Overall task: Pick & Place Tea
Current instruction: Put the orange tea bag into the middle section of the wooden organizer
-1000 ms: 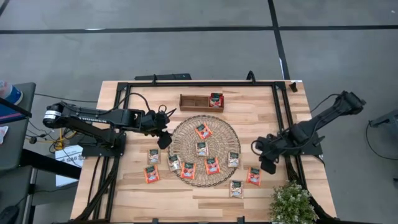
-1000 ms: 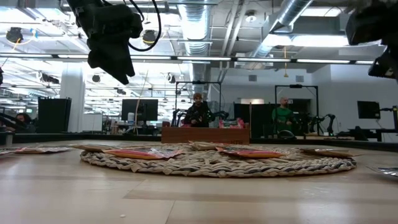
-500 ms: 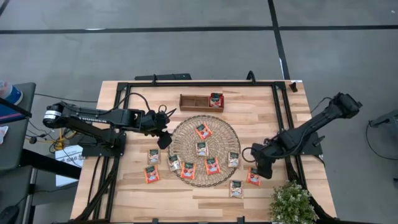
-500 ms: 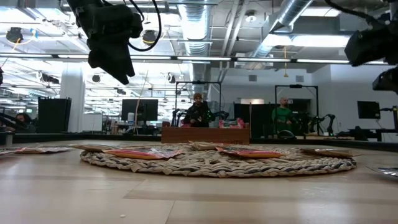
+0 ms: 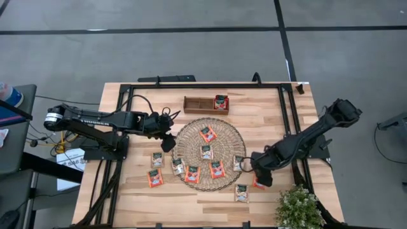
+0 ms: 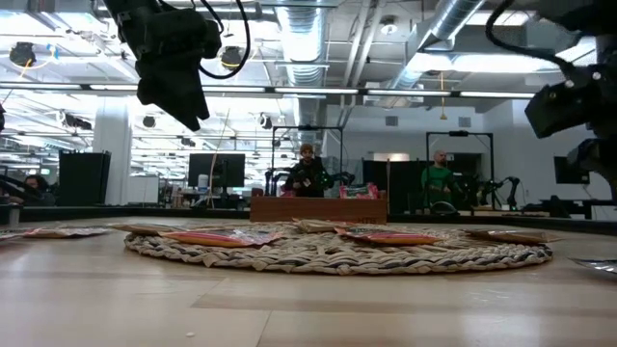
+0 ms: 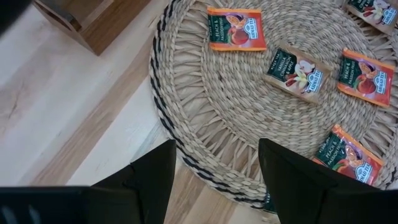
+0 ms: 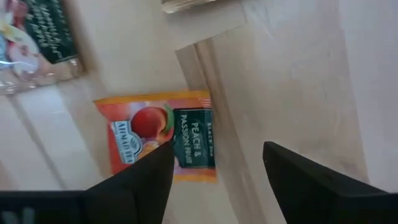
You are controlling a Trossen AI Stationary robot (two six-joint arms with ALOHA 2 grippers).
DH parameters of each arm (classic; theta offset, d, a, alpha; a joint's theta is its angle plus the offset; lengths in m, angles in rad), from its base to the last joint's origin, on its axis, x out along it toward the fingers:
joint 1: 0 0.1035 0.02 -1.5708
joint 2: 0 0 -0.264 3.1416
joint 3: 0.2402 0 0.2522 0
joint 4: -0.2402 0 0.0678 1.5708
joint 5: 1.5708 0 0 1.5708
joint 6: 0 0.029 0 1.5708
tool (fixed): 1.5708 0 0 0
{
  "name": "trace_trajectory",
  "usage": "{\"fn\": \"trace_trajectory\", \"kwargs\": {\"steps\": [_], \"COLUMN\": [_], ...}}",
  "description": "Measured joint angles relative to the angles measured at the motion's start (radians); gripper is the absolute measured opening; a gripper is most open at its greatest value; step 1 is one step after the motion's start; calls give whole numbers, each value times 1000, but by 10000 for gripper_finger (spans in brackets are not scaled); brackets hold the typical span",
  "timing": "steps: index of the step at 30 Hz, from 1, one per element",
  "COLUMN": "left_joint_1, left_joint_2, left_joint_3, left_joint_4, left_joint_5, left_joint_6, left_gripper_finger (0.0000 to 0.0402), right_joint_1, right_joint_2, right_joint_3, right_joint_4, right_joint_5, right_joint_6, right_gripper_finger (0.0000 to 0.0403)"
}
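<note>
Wooden table (image 5: 273, 114) | right gripper (image 5: 257, 177) open above orange sachet (image 8: 163, 135) | left gripper (image 5: 168, 142) open, beside mat (image 5: 210, 152)

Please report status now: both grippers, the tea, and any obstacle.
Right gripper open, above orange tea sachet on the table beside the woven mat. Left gripper open, waiting at mat's left edge. One sachet in wooden tray. No obstacle seen.

We see a wooden table (image 5: 267, 121) carrying a woven mat (image 5: 210, 153), a compartment tray (image 5: 198, 104), perhaps ten loose tea sachets (image 5: 155, 178) and a plant (image 5: 299, 207).
</note>
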Motion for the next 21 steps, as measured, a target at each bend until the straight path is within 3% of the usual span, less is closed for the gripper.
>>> {"fn": "trace_trajectory", "kwargs": {"steps": [11,21], "left_joint_1": [0,0], "left_joint_2": [0,0], "left_joint_3": [0,0], "left_joint_4": [-1,-5], "left_joint_5": [0,0], "left_joint_6": [33,33], "left_gripper_finger": [223,223], "right_joint_1": [-21,-29], "right_joint_2": [135,100], "right_joint_3": [8,0], "right_joint_4": [5,6], "right_joint_5": [0,3], "right_joint_6": [-70,-75], "right_gripper_finger": [239,239]}}
